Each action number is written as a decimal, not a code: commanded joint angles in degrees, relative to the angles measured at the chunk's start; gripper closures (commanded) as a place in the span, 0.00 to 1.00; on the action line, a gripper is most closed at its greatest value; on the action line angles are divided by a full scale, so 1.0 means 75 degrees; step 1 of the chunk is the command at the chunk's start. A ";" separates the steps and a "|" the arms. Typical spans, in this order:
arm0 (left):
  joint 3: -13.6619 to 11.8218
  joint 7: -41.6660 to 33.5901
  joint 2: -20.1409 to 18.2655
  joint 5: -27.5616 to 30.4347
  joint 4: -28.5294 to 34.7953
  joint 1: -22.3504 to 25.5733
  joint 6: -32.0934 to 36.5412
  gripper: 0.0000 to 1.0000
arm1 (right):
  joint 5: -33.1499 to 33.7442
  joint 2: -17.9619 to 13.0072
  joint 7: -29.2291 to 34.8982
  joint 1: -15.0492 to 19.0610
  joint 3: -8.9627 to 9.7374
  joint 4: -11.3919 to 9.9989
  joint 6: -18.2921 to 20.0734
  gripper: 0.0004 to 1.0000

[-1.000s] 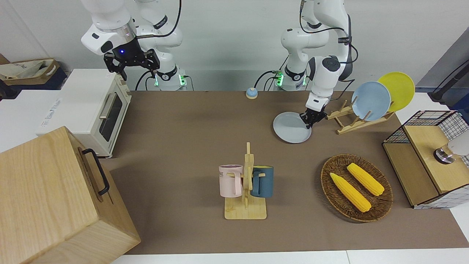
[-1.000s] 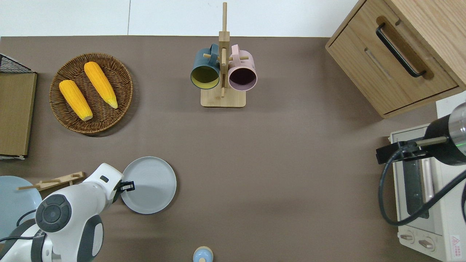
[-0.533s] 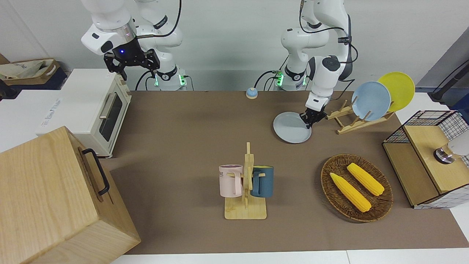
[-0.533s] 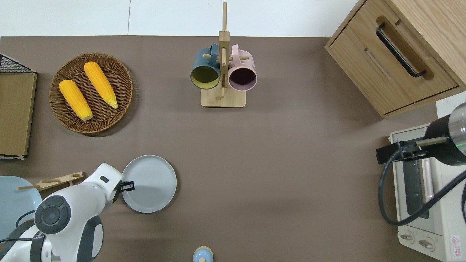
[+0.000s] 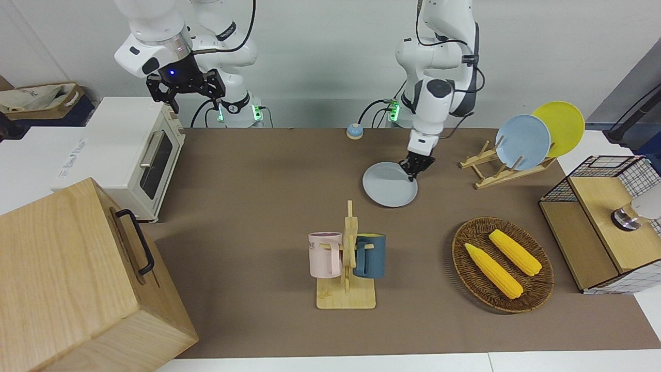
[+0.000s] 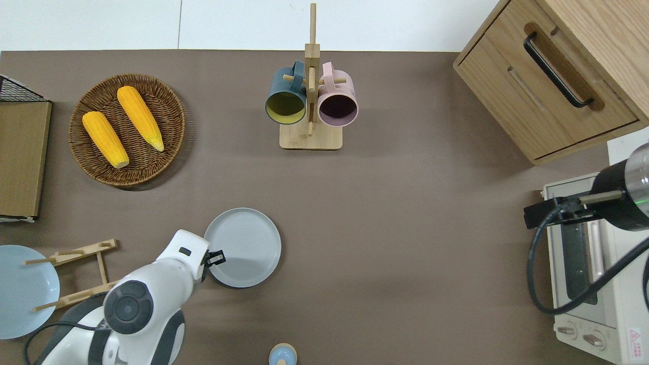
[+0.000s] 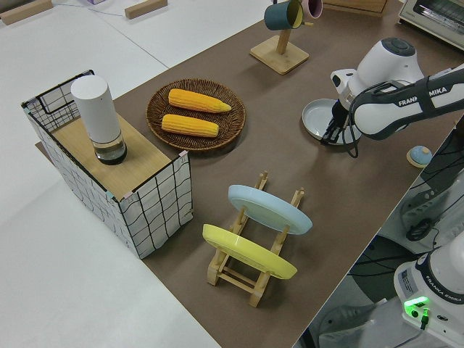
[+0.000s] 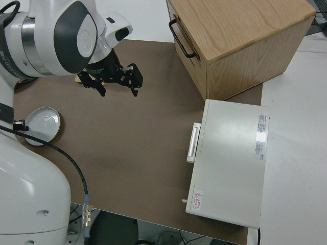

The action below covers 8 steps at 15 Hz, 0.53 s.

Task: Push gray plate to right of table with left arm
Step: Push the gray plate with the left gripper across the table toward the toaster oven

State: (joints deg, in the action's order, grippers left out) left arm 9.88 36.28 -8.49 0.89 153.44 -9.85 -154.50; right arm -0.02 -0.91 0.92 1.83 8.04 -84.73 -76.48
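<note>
The gray plate (image 5: 389, 185) lies flat on the brown table (image 5: 258, 181), nearer to the robots than the mug rack. It also shows in the overhead view (image 6: 242, 247) and the left side view (image 7: 322, 119). My left gripper (image 5: 414, 173) is down at table height, shut on the gray plate's rim. Its fingertips touch the plate's rim on the side toward the left arm's end of the table, as the overhead view (image 6: 215, 257) shows. My right gripper (image 5: 195, 101) is parked and open.
A wooden dish rack (image 5: 490, 168) holds a blue plate (image 5: 522, 142) and a yellow plate (image 5: 560, 126). A mug rack (image 5: 347, 258), a wicker basket of corn (image 5: 502, 263), a small bell (image 5: 354, 131), a toaster oven (image 5: 129, 150) and a wooden cabinet (image 5: 77, 279) stand around.
My left gripper has slid toward the right arm's end of the table, pushing the gray plate that way and slightly farther from the robots. The right arm has not moved.
</note>
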 commanded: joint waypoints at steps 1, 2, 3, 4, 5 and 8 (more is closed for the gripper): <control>0.0030 0.1977 0.0733 -0.0048 -0.0406 -0.1285 -0.0201 1.00 | -0.0033 -0.0019 0.0100 0.0142 0.0123 0.0071 0.0119 0.02; 0.0077 0.2633 0.0989 -0.0060 -0.0686 -0.1660 -0.0201 1.00 | -0.0033 -0.0019 0.0089 0.0142 0.0123 0.0071 0.0119 0.02; 0.0112 0.3266 0.1212 -0.0095 -0.0932 -0.2035 -0.0190 1.00 | -0.0033 -0.0019 0.0088 0.0142 0.0123 0.0071 0.0119 0.02; 0.0112 0.3725 0.1389 -0.0269 -0.1121 -0.2271 -0.0190 1.00 | -0.0033 -0.0019 0.0088 0.0142 0.0123 0.0071 0.0119 0.02; 0.0124 0.4309 0.1564 -0.0549 -0.1320 -0.2494 -0.0190 1.00 | -0.0033 -0.0019 0.0088 0.0142 0.0123 0.0071 0.0119 0.02; 0.0124 0.6758 0.2420 -0.2071 -0.2327 -0.3302 -0.0038 1.00 | -0.0033 -0.0019 0.0088 0.0154 0.0123 0.0071 0.0119 0.02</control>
State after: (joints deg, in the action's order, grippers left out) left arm 11.17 73.24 0.93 -6.47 143.29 -29.30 -155.44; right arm -0.02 -0.91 0.92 1.83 8.04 -84.73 -76.48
